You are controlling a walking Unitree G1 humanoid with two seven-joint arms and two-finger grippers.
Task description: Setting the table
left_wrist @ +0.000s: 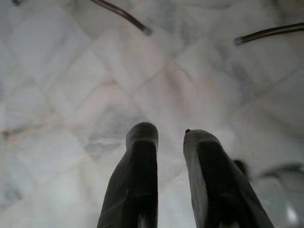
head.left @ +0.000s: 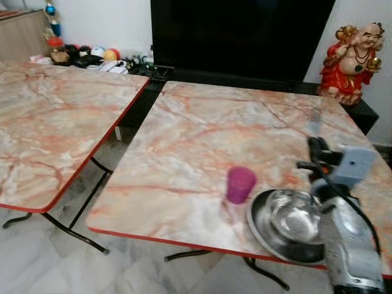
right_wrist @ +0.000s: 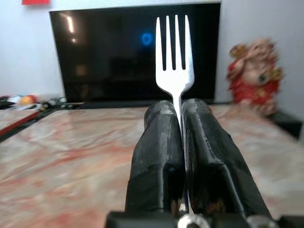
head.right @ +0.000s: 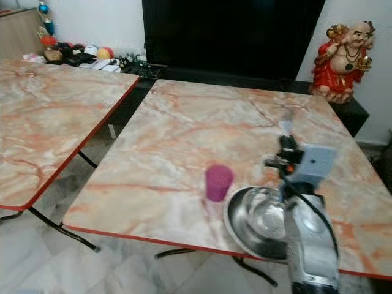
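Fork of thin, stiff, probably slippery metal lies nearly level, tines forward, pinched by its handle between the closed fingers of the right gripper above the marble table, beside the steel bowl; the left gripper, slightly parted, hangs empty.

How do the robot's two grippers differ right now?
The right gripper is shut on a fork, tines forward; the left gripper holds nothing, its fingers a little apart. The right one is up over the table, beside the bowl and plate; the left hangs over the floor. Both have two black fingers.
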